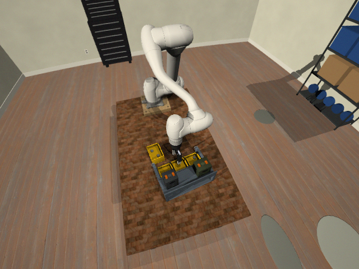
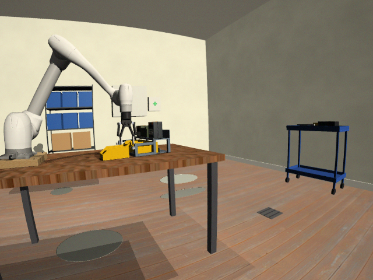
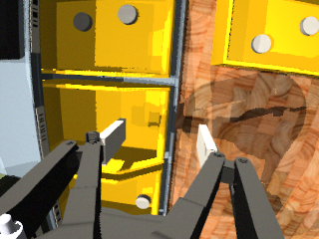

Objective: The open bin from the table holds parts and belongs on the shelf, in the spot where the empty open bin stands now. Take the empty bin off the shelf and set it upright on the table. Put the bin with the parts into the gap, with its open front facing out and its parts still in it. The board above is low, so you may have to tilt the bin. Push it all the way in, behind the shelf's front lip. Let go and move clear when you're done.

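Observation:
The grey shelf [image 1: 185, 176] stands on the table and holds three yellow open bins side by side under its top board. The middle bin [image 1: 177, 164] shows no parts in the wrist view [image 3: 107, 119]; the bins on either side of it hold round grey parts. The yellow bin with parts [image 1: 155, 152] stands on the table beside the shelf and also shows in the wrist view [image 3: 273, 20]. My gripper [image 1: 178, 161] [image 3: 160, 131] points down over the middle bin's front. It is open, with one finger over the bin's inside and the other outside the shelf's front lip [image 3: 171, 126].
Two dark boxes [image 1: 170, 179] [image 1: 202, 167] sit on the shelf's top board. The robot base [image 1: 153, 101] is at the table's far end. A blue cart [image 2: 316, 150] stands away on the floor.

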